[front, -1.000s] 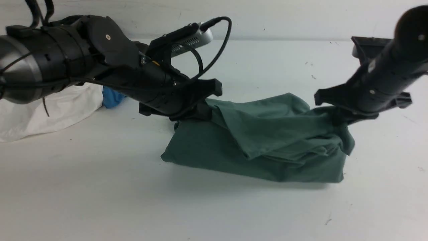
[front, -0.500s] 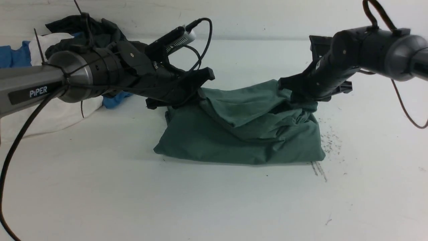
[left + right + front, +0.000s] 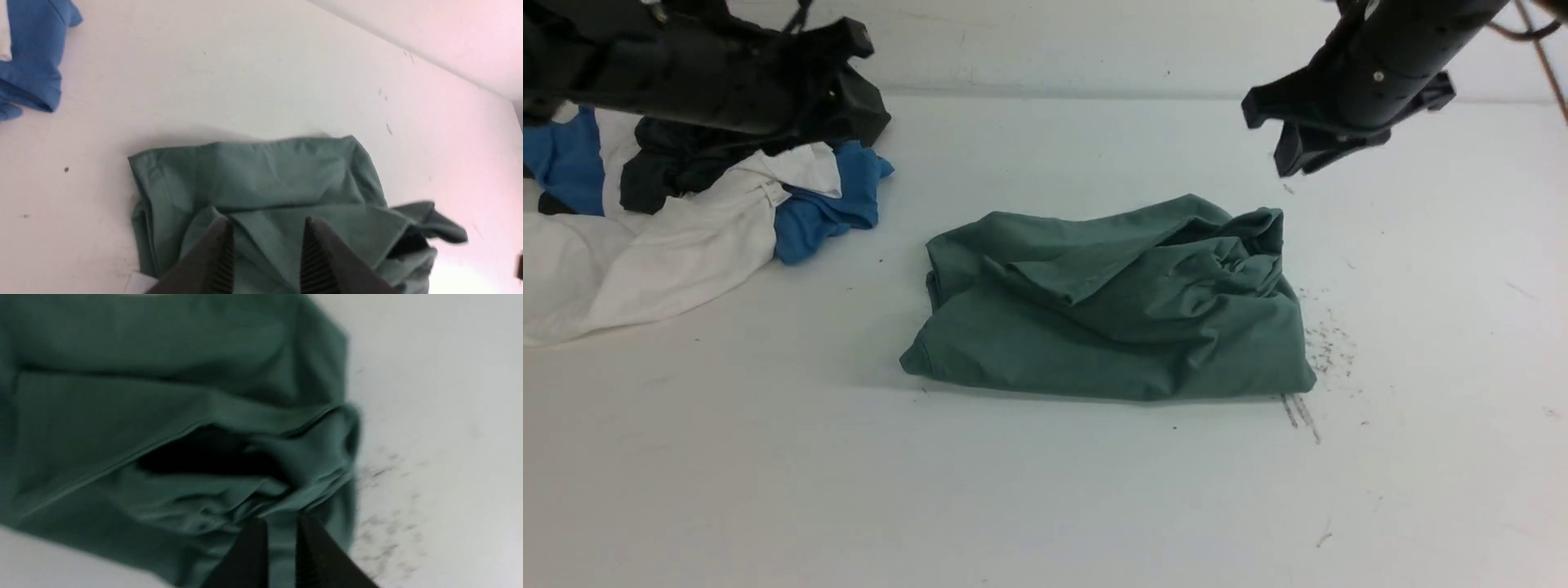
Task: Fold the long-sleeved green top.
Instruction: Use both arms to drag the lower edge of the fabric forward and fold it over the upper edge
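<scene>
— Both arms have lifted off the green long-sleeved top [image 3: 1107, 314] since the earlier frames, when each gripper was down at an upper corner of the bundle; what is left behind?

— A folded bundle, resting free at the centre of the white table [image 3: 1045, 498], its long axis running left to right across the front view. Its tidy folded edge faces the camera; the loose, rumpled layers sit at the upper right corner.

— And the grippers?

— The left gripper [image 3: 265, 253] hovers at the upper left of the frame with its jaws apart and nothing between them. The right gripper [image 3: 282, 547] hangs at the upper right, jaws nearly together, also empty. The right one looks nearer the rumpled corner, so any tidying would likely fall to it.

— Anything else?

— A blue garment [image 3: 829, 208], a white cloth [image 3: 645, 261] and a dark garment [image 3: 670, 167] are heaped at the left, well apart from the top.
</scene>
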### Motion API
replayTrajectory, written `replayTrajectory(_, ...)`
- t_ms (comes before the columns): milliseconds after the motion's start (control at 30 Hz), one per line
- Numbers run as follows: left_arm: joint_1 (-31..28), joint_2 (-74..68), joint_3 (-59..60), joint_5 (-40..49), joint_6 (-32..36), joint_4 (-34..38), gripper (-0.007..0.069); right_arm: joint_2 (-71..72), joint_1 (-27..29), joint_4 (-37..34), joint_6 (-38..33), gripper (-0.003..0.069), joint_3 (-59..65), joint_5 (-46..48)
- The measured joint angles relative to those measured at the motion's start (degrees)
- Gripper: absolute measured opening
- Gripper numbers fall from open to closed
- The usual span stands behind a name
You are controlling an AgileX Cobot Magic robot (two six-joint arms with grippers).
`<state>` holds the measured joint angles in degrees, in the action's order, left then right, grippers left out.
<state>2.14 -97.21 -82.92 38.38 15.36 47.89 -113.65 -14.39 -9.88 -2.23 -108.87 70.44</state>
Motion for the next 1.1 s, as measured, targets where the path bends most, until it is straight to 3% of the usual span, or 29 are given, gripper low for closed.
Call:
replayTrajectory(167,-1.21,2.0,0.0,8.22,3.59,-0.41,0.0031,-2.72,-3.43,-11.86,-9.24,-0.001,14.19,-0.02)
replayTrajectory(233,-1.21,2.05,0.0,9.44,3.92,-0.54,0.0004,-5.05,-4.78,-13.28,-11.42,-0.0013,16.25,-2.04)
replayTrajectory(433,-1.32,2.05,0.0,9.75,4.12,-0.74,-0.0004,-13.51,-4.21,-13.38,-12.69,-0.0014,9.66,-19.88)
replayTrajectory(633,-1.32,1.91,0.0,10.15,4.44,-0.79,-0.0004,-16.52,-0.59,-13.57,-12.64,-0.0015,-3.58,-28.22)
replayTrajectory(767,-1.32,1.16,0.0,11.46,4.44,-0.79,-0.0004,-16.0,1.43,-14.12,-12.01,-0.0015,-8.86,-24.35)
replayTrajectory(900,-1.23,0.08,0.0,15.89,4.76,-1.01,-0.0004,-14.66,4.09,-14.14,-11.58,-0.0015,-14.35,-5.39)
replayTrajectory(1100,4.74,-3.17,-0.17,21.58,5.16,-3.66,-0.0004,-13.24,5.41,-9.61,-9.15,-0.0015,-11.4,-0.02)
